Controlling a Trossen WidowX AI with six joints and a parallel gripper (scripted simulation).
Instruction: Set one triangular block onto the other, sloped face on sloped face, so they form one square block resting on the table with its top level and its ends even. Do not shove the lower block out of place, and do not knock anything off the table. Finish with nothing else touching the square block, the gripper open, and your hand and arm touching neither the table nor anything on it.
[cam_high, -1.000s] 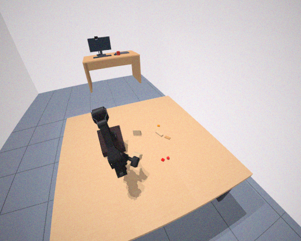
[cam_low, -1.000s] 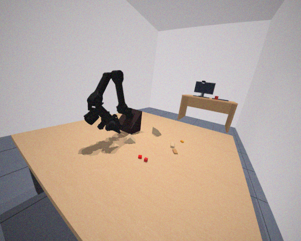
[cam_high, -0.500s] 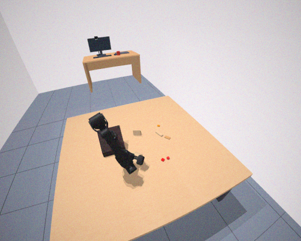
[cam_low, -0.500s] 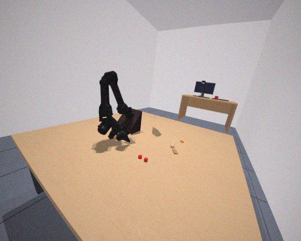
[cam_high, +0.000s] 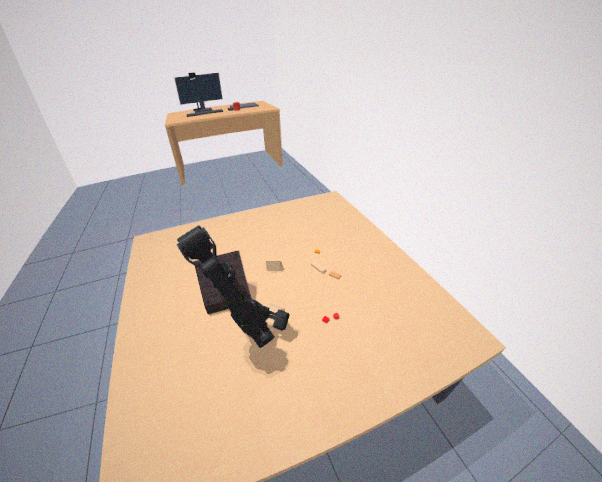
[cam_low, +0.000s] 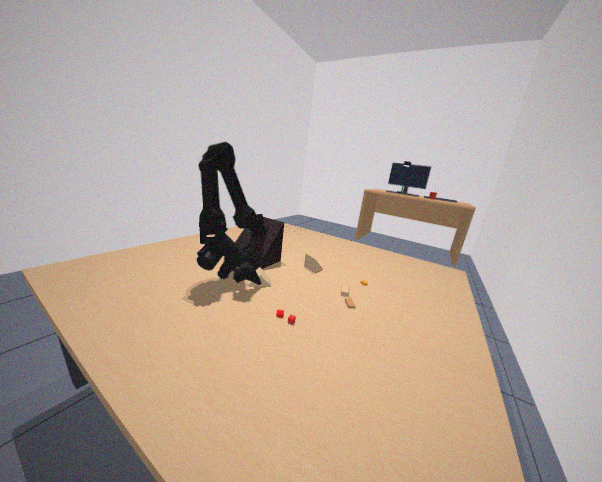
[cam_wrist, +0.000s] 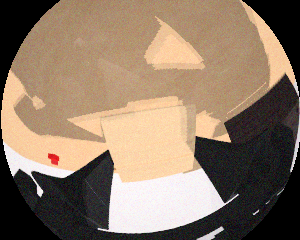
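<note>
Two small red blocks (cam_high: 330, 317) lie close together on the wooden table, right of the arm. They also show in the exterior view (cam_low: 285, 316). They are too small to tell their shape. My gripper (cam_high: 271, 331) points down just above the table, well to the left of the red blocks, over its own shadow. It also shows in the exterior view (cam_low: 238, 275). In the wrist view the fingers (cam_wrist: 153, 176) stand apart with a wood-coloured block between them, and one red block (cam_wrist: 54, 156) sits at the far left. The gripper is open and empty.
The arm's dark base (cam_high: 221, 286) stands behind the gripper. A grey wedge-like piece (cam_high: 274, 265), a small orange piece (cam_high: 317, 251), a white piece (cam_high: 318, 268) and a tan block (cam_high: 334, 274) lie farther back. A desk with a monitor (cam_high: 221, 120) stands across the room.
</note>
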